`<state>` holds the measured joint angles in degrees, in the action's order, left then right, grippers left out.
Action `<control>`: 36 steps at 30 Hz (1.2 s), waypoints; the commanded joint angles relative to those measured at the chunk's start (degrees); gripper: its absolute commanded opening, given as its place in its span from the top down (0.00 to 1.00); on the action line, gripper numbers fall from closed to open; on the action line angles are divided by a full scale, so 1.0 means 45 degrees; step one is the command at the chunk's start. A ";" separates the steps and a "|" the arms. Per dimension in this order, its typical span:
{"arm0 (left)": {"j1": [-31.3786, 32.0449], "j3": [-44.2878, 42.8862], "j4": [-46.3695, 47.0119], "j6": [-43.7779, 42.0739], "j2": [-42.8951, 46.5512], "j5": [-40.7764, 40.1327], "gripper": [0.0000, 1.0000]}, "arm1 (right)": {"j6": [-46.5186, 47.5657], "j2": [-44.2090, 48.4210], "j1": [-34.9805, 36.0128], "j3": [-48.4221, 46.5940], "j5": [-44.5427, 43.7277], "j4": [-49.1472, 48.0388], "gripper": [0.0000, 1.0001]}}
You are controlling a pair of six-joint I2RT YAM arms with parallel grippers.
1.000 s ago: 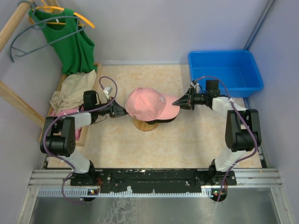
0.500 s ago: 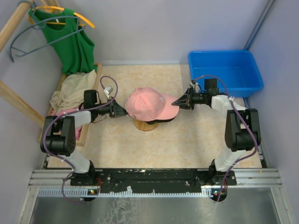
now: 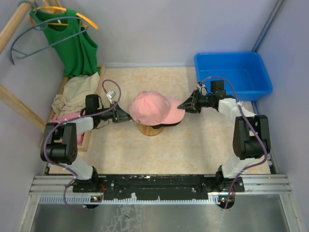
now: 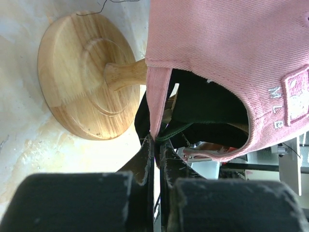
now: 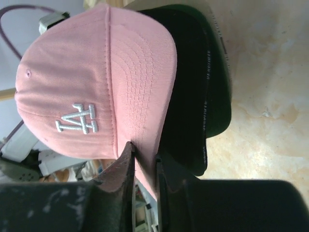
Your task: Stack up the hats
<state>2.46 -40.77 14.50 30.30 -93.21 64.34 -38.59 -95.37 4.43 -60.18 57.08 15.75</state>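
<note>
The pink cap with the white logo (image 3: pixel 149 107) sits on top of a stack of caps on a round wooden stand (image 3: pixel 150 129). My left gripper (image 3: pixel 129 115) is shut on the pink cap's back edge, as the left wrist view (image 4: pixel 155 142) shows. My right gripper (image 3: pixel 180 106) is opening at its brim, as the right wrist view (image 5: pixel 144 150) shows. A black cap's brim (image 5: pixel 198 96) pokes out under the pink brim. A dark green edge (image 4: pixel 178 133) shows inside the pink cap (image 4: pixel 217 43). The tan cap is hidden.
A blue bin (image 3: pixel 231 72) stands at the back right. A wooden tray (image 3: pixel 100 72) with cream and pink cloths (image 3: pixel 72 96) lies at the left. A green sleeveless top (image 3: pixel 75 43) hangs on a wooden rack at the back left.
The left gripper has stayed shut on the pink cap; the right one has begun to open. The right gripper has shifted slightly toward the back; the cap has barely moved.
</note>
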 commanded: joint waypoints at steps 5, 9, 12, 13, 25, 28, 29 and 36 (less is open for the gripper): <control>-0.0408 0.0889 -0.2059 0.0403 0.0586 -0.1641 0.92 | 0.1029 0.0787 -0.0192 -0.0396 -0.5876 0.1441 0.71; -0.0402 0.0779 -0.1644 0.1103 0.1282 -0.1546 0.86 | 0.1026 0.1093 -0.0183 -0.0977 -0.5926 0.1779 0.60; -0.0406 0.0558 -0.1584 0.1378 0.1574 -0.1466 0.81 | 0.1003 0.1297 -0.0178 -0.1215 -0.5946 0.1891 0.58; -0.0396 0.0532 -0.1507 0.1492 0.1636 -0.1465 0.79 | 0.0990 0.1319 -0.0182 -0.1260 -0.5922 0.1920 0.58; -0.0407 0.0533 0.0166 0.3246 0.2465 -0.1115 0.64 | 0.0935 0.1272 -0.0163 -0.1216 -0.5673 0.1820 0.58; -0.0402 0.0617 0.0674 0.3663 0.2598 -0.1071 0.62 | 0.0939 0.1301 -0.0168 -0.1231 -0.5663 0.1904 0.58; -0.0397 0.0640 0.0853 0.3833 0.2633 -0.1042 0.61 | 0.0963 0.1310 -0.0171 -0.1257 -0.5669 0.1934 0.59; -0.0399 0.0432 0.1323 0.4509 0.3035 -0.0923 0.58 | 0.0975 0.1275 -0.0153 -0.1324 -0.5629 0.1982 0.59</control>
<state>0.95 -38.00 16.97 48.21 -82.04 59.24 -35.09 -91.98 3.60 -62.83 31.88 25.02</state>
